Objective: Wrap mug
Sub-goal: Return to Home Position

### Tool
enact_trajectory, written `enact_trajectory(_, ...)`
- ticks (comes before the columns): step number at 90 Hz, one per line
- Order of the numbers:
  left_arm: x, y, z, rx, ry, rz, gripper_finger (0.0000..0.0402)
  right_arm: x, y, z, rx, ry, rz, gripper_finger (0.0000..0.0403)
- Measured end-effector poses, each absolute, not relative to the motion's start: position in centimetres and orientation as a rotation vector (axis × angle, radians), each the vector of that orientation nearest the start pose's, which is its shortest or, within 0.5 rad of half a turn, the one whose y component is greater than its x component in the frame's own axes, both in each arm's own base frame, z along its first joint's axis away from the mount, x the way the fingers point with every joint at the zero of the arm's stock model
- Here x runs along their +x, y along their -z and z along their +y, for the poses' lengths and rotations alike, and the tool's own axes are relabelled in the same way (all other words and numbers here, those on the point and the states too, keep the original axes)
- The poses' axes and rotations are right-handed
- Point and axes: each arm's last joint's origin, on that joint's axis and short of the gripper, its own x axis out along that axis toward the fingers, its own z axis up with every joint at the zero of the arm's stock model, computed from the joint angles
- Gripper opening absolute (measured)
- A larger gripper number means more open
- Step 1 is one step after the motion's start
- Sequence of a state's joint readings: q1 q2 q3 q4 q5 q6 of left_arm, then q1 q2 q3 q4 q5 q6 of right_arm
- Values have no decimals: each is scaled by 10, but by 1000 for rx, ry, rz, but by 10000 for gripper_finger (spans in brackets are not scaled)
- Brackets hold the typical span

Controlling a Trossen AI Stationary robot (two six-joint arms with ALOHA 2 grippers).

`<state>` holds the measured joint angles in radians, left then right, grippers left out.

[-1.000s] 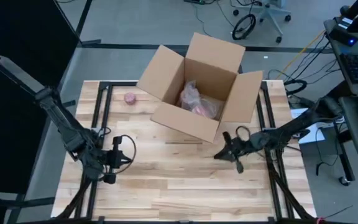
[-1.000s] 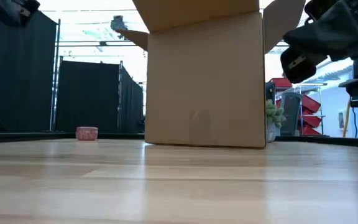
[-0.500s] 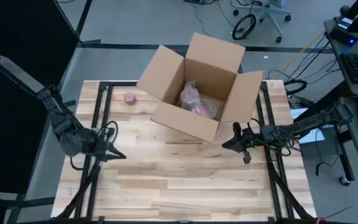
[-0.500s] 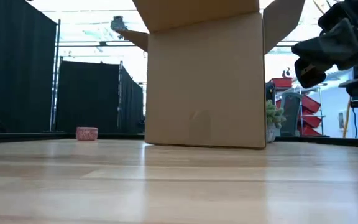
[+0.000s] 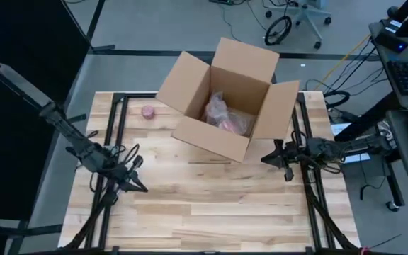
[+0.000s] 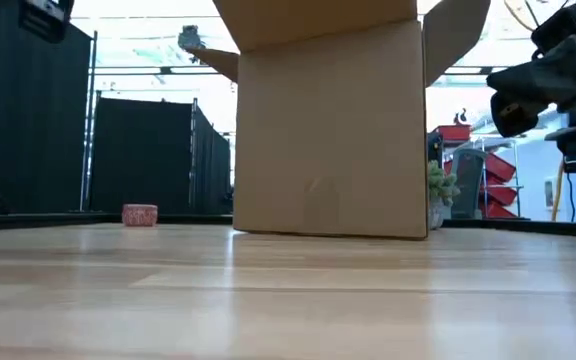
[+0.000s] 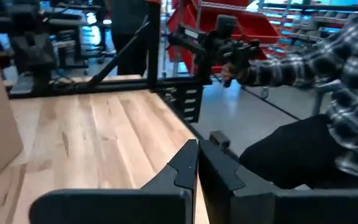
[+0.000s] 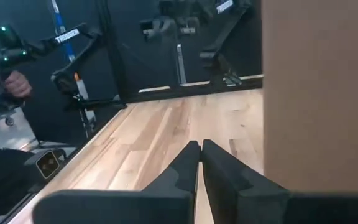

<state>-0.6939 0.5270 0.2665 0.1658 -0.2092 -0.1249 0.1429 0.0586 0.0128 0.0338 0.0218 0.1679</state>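
Both closed: left pincer [image 5: 141, 188] over table [image 5: 211, 205] (left side), right pincer [image 5: 268, 158] beside box [image 5: 222, 142] corner.

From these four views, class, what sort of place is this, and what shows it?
Most likely a robotics lab or workshop: the left arm and right arm reach over a wooden table with a cardboard box, red storage bins sit on racks behind, and cables trail on the floor.

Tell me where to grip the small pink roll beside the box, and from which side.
Grip the pink roll across its curved sides, coming straight down: it lies flat and low on the table, apart from the box.
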Motion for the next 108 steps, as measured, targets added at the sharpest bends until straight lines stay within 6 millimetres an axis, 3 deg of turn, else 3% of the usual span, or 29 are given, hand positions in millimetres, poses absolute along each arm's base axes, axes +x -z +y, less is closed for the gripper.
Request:
enact_trajectory(22, 117, -207, -75, -115, 394, 110, 0, 96, -170, 12, 148, -78, -26, 6)
enact_trajectory(44, 123, -175, -56, -127, 254, 145, 0, 97, -170, 12, 147, -66, -20, 6)
enact_trajectory(60, 121, -159, -51, -114, 298, 193, 0, 97, -170, 12, 147, -67, -20, 6)
enact_trajectory(108, 99, -168, -32, -56, 242, 77, 0, 97, -170, 12, 147, -68, -20, 6)
